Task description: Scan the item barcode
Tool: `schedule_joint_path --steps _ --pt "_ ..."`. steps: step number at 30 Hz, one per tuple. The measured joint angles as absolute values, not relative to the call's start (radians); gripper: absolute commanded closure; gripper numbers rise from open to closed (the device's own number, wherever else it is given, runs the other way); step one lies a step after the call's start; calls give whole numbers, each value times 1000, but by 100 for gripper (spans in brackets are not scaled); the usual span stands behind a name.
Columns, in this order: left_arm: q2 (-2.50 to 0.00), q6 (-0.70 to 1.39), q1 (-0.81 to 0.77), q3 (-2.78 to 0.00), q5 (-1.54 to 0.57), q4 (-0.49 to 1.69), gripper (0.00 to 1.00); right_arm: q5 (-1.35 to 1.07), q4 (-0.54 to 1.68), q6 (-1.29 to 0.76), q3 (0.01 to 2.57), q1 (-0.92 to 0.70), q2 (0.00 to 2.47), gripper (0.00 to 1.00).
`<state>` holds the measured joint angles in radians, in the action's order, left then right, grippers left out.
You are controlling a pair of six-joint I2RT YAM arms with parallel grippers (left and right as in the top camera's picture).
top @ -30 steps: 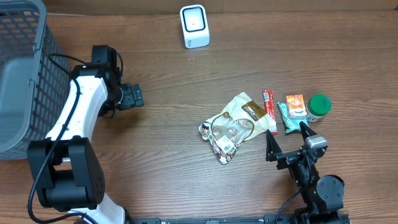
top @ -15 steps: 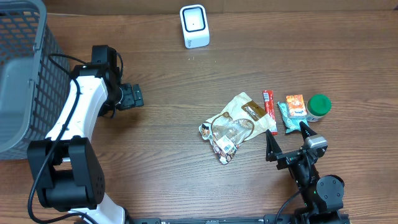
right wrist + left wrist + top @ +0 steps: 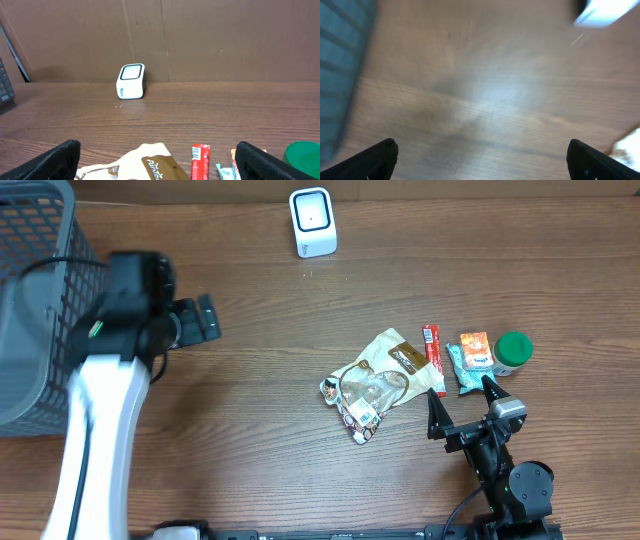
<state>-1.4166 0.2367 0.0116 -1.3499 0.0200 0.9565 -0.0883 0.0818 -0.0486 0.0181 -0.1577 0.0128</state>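
On table, overhead view: scanner [image 3: 313,222], white, far edge, centre. Basket [image 3: 30,300], grey mesh, far left. Goods grouped right of centre, well apart from scanner: snack bag [image 3: 385,370]; red stick pack [image 3: 433,347] just beside it; orange packet [image 3: 476,348]; teal packet [image 3: 463,370]; green-lidded tub [image 3: 513,352]. None held. Left pincer [image 3: 200,320] beside basket, blurred. Right pincer [image 3: 460,402] near edge, just short of goods, jaws spread, empty.

Left wrist view: blurred. Left pincer [image 3: 482,157] w/ fingers wide apart, nothing btwn, bare table [image 3: 485,100] below. Basket at left, scanner at top right, both smeared.

Right wrist view: right pincer [image 3: 157,146] wide apart, empty. Scanner upright ahead, cardboard wall [image 3: 200,40] behind. Snack bag, red stick pack, tub lid along bottom.
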Motion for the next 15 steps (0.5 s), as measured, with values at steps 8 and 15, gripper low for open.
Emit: schedule_joint_path --steps 8,15 --pt "-898 237 12 -1357 20 958 0 -88 82 -49 18 -158 13 0" --pt "-677 237 12 -1359 20 973 0 -88 81 -49 18 -158 13 0"
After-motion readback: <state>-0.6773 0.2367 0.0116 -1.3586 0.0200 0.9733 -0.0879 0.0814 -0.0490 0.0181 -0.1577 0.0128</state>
